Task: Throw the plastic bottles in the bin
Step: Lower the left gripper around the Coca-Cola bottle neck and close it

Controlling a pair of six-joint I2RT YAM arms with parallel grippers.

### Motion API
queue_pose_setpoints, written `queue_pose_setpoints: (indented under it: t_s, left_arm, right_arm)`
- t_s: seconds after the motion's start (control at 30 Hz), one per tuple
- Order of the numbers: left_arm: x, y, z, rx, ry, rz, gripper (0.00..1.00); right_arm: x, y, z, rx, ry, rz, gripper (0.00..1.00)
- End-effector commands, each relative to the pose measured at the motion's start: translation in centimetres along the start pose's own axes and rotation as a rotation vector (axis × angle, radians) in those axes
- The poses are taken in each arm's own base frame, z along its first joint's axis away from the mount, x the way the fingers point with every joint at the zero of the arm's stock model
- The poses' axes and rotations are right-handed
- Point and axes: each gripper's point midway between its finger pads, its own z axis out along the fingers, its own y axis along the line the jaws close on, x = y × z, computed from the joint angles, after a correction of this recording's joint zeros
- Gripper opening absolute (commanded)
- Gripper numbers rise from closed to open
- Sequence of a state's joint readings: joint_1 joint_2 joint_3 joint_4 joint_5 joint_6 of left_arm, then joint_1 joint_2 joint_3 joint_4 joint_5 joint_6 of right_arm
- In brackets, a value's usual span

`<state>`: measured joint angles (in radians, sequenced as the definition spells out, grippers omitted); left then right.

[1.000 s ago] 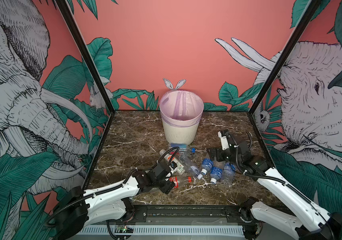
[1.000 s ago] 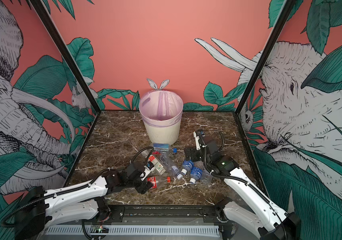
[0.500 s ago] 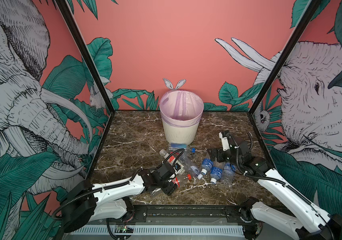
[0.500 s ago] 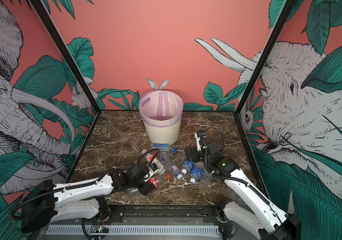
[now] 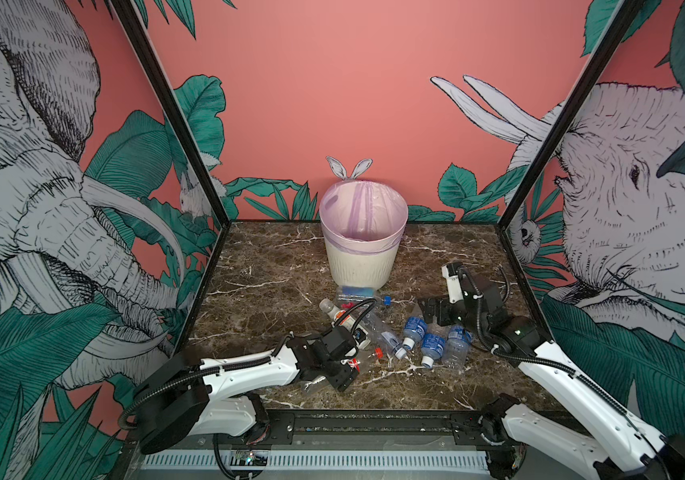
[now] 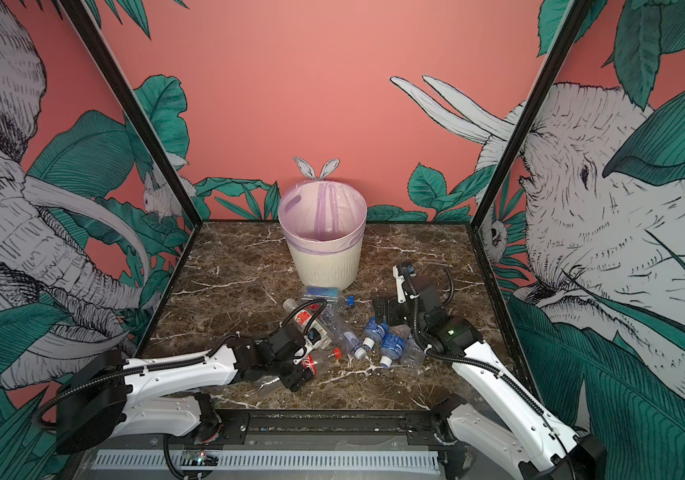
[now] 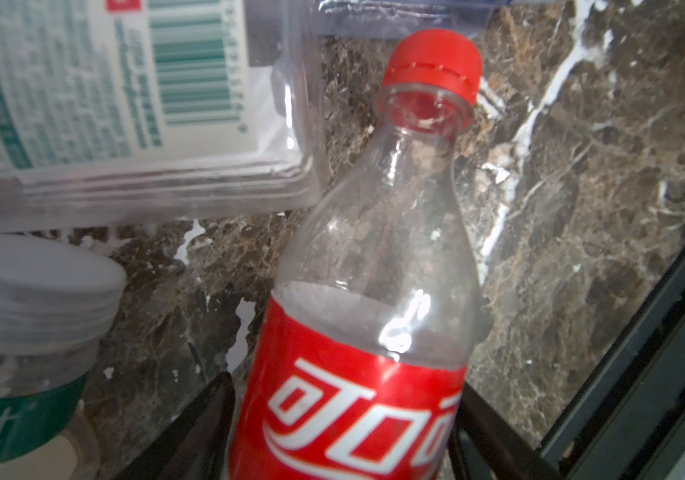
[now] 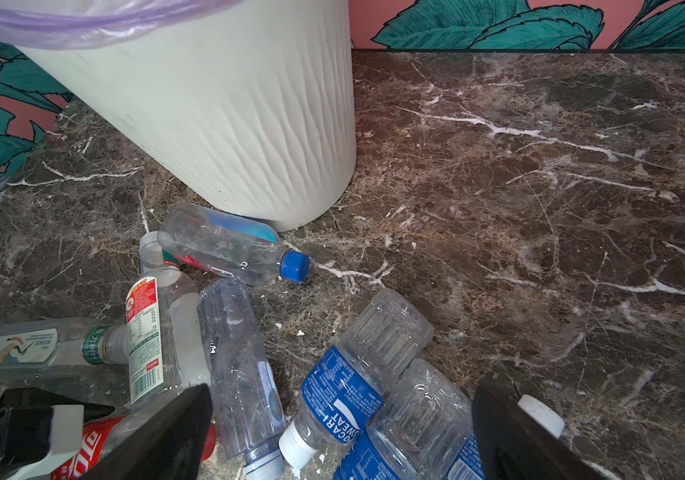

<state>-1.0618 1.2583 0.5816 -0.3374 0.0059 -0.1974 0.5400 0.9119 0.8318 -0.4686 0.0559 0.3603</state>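
Picture the table as a clock face seen from above, with the back wall at twelve o'clock. A brown marble table (image 5: 274,286) is sitting inside a booth of pink walls painted with elephants and green leaves. A cream ribbed bin (image 5: 363,266), lined with a pale lilac bag, is standing upright at twelve o'clock near the back edge.

The plastic bottles (image 5: 390,332) are lying in a loose heap on the marble, between the middle and six o'clock, outside the bin. A blue-capped bottle (image 8: 224,249) is lying on its side against the foot of the bin. Three blue-labelled bottles (image 5: 432,343) are lying side by side at about five o'clock, with two white caps pointing toward six and the third toward the back.

The left gripper (image 5: 343,374) is reaching in low near six o'clock. Its black fingers (image 7: 212,415) are sitting on either side of a red-labelled bottle (image 7: 370,270). That bottle is lying on the marble with its red cap pointing toward two o'clock. The fingers are sitting close against the label, but the wrist view is cutting them off, so I cannot tell whether they are squeezing it. A white-labelled bottle (image 7: 104,83) with a barcode and a green-banded bottle (image 7: 20,324) are lying just beside it.

The right gripper (image 5: 430,311) is hanging near three o'clock, with its jaws spread wide and gripping nothing. The blue-labelled bottles are lying just beneath it.
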Motion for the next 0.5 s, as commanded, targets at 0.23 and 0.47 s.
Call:
queue_pose_setpoints:
  t_s: [0.23, 0.47]
  left_arm:
    - [-0.9, -0.4, 0.06, -0.01, 0.001, 0.035, 0.77]
    - [-0.93, -0.58, 0.15, -0.021, 0.009, 0.05, 0.7]
  right_arm:
    - [0.31, -0.53, -0.11, 0.007, -0.016, 0.024, 1.0]
    - [0.39, -0.68, -0.23, 0.008, -0.017, 0.029, 1.0]
